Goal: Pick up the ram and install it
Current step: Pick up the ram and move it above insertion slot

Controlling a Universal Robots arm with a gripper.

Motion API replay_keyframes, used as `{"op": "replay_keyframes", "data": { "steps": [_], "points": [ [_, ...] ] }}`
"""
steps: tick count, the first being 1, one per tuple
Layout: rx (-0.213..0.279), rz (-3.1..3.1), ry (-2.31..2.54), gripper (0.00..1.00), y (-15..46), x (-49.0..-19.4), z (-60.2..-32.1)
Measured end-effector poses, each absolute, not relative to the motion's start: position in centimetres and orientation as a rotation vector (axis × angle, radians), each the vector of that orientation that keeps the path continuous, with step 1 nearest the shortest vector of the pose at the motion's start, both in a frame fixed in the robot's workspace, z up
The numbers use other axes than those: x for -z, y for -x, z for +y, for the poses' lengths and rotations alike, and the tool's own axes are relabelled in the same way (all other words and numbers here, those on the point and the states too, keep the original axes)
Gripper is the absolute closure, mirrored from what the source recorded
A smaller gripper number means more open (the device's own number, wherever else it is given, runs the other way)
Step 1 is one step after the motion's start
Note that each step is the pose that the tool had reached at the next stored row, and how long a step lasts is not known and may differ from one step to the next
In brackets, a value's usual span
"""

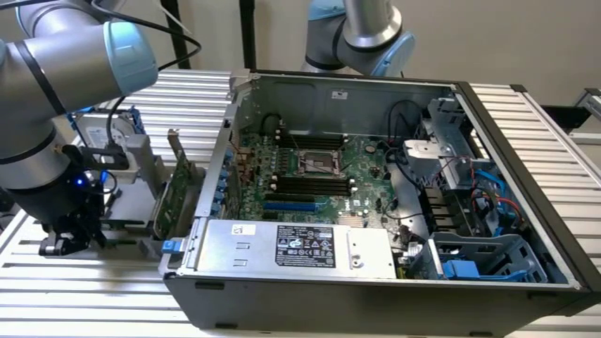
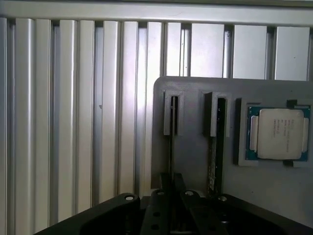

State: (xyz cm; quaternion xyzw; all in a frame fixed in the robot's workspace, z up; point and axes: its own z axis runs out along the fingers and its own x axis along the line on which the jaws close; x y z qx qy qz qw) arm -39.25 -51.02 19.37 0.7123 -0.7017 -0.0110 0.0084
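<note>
The arm [image 1: 56, 84] reaches down over the table [image 1: 94, 289] near its edge on the exterior view's left, beside the open case [image 1: 376, 296]. Its gripper [image 1: 67, 243] hangs low at the near end of a grey holder [image 1: 131, 197] that lies on the table's slats. In the wrist view the holder [image 2: 195, 147] carries two narrow slots and a square recess in a row. The ram [image 2: 172, 132] stands on edge in the slot farther from the recess, seen edge-on as a thin dark line. The gripper [image 2: 172, 182] sits straight over that slot, its black tips close on either side of the ram's near end. Whether the jaws are pinching the ram or only flanking it I cannot tell. A second stick [image 2: 215, 156], with a green edge, stands in the slot just beside the recess, and a CPU [image 2: 279, 133] lies flat in the recess. In the exterior view a green card [image 1: 174, 193] stands upright between the holder and the case wall. A hard drive [image 1: 98, 130] stands behind it, toward the table's far edge. Inside the case the motherboard [image 1: 310, 176] lies flat, with its black memory slots [image 1: 305, 184] near the board's middle. A second arm [image 1: 371, 35] stands behind the case, at the table's far edge.
</note>
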Motion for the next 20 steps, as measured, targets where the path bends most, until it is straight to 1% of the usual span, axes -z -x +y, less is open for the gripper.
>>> {"op": "replay_keyframes", "data": {
  "steps": [10, 16, 20],
  "points": [
    [0.034, -2.193, -2.226, 1.0, 39.3, -19.8, -51.0],
    [0.034, -2.193, -2.226, 1.0, 39.3, -21.1, -51.0],
    [0.034, -2.193, -2.226, 1.0, 39.3, -22.5, -51.0]
  ]
}}
